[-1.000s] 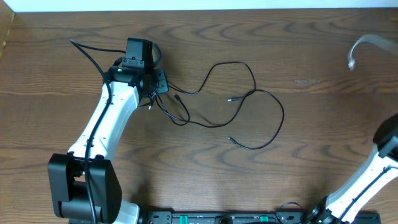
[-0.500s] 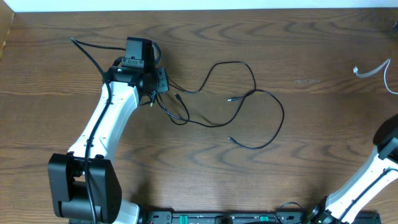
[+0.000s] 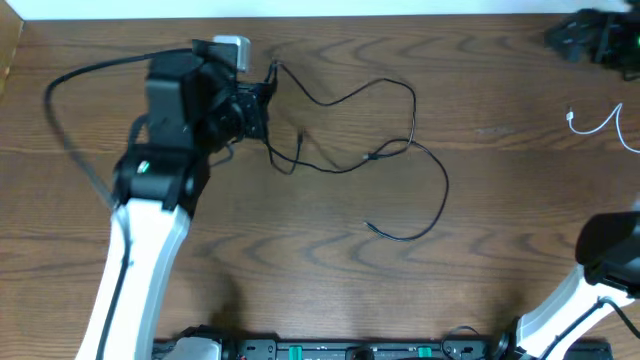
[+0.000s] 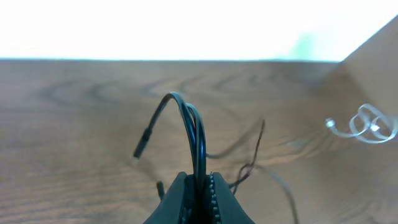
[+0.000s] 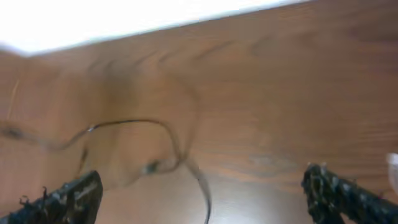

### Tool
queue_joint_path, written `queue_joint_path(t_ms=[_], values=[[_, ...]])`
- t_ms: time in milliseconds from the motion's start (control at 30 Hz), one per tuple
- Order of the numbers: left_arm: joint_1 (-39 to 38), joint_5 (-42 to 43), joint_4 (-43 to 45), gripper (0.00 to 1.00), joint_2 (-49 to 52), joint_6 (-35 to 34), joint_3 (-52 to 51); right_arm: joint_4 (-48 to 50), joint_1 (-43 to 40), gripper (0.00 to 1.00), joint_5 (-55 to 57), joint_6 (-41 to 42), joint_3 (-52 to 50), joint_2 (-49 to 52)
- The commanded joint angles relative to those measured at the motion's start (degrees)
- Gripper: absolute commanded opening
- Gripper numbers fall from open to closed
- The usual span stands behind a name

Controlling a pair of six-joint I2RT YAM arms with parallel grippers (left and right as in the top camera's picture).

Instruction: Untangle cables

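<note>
**Overhead.** Brown wood-grain desk [image 3: 500, 300], matt surface. The left gripper [image 3: 262, 98], black, sits at the end of the white-shelled left arm [image 3: 140, 250]. A thin black cable [image 3: 413, 110], smooth and round in section, starts at the left gripper and runs away from it in loose curves. It then bends down into a wide open arc, and its free plug end lies flat on the desk, well apart from the left gripper. A second black strand droops in a small loop just beside the gripper; I cannot tell whether this is the same cord. A short white cable [image 3: 600, 125], thin and curled, lies far across the desk from the left gripper. The right gripper [image 3: 590, 38] is a dark smeared shape beyond the white cable, too blurred here to read its fingers.

**Left wrist.** The fingers [image 4: 214, 199] are black and ribbed on the inner face, pressed together on the thin black cable. The cable rises between them in a doubled upright arch and ends in a small plug hanging off the desk. The white cable is coiled in loops far off.

**Right wrist.** Motion-blurred. The fingers [image 5: 339, 193] stand spread wide, nothing between them, with wood below.
</note>
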Motion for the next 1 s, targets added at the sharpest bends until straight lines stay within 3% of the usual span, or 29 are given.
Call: queue_joint_path(t_ms=[0,133,467,733,967], values=[[-0.1,1.7,-0.4,0.08,-4.3,-2.5,0.2,-2.6,7.5,0.99,-6.3,-16.1,0.0,0.5],[-0.1,2.0,-2.5,0.08,-6.1,-6.0,0.2,-3.1,15.4,0.99,-4.4,-20.1,0.0,0.5],[0.0,4.2,-5.5,0.08,-5.9,-8.3,0.2,-2.3,35.2,0.99,13.2,-22.4,0.0,2.6],[0.0,4.0,-5.8,0.08,-5.9,-13.4,0.2,-3.2,43.2,0.99,11.3,-22.6,-0.1,8.3],[0.2,4.0,-6.8,0.08,-5.9,-14.7,0.2,-5.7,46.6,0.85,11.5,-25.8,-0.1,14.2]])
